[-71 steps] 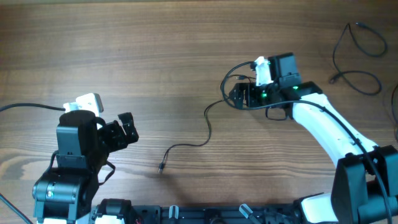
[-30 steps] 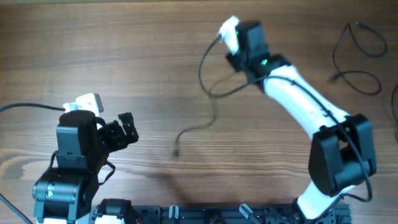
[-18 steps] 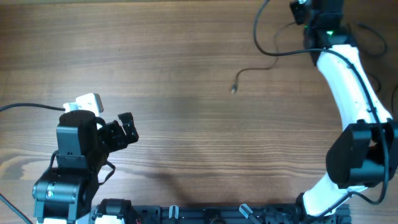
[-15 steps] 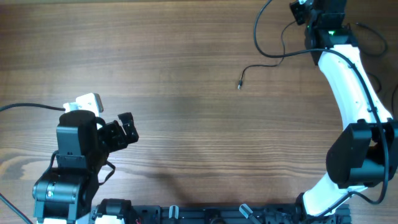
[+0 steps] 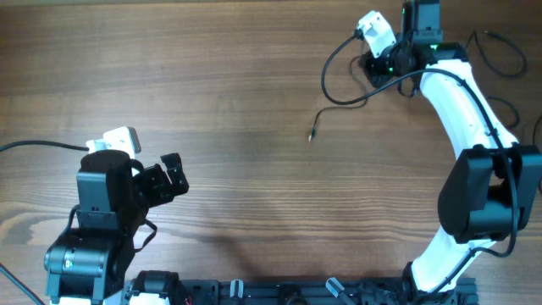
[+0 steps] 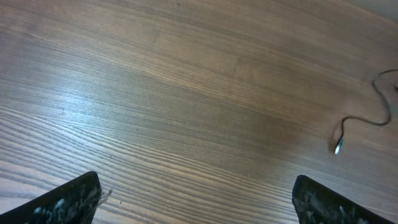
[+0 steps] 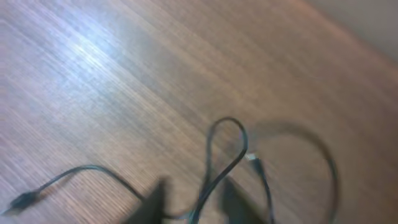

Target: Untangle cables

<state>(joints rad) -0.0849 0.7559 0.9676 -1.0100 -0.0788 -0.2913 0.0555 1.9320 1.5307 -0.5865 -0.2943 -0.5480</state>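
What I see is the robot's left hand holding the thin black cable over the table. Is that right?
Not quite. It is the right hand that is letting go of the thin black cable over the table; the overhead view shows it. The left hand sits open, far from the cable, with nothing in it.

**No legible writing in any view**

No text, label, brand, number or sign can be read in these views. From overhead, the wooden table (image 5: 237, 76) shows only its grain. The white camera housing at the left of the frame (image 5: 116, 140) and the one at the upper right (image 5: 373, 25) are too small to show print. The cable (image 7: 225, 119) is blurred in the right wrist view. Its plug (image 6: 337, 147) is too small for any marking to be read.
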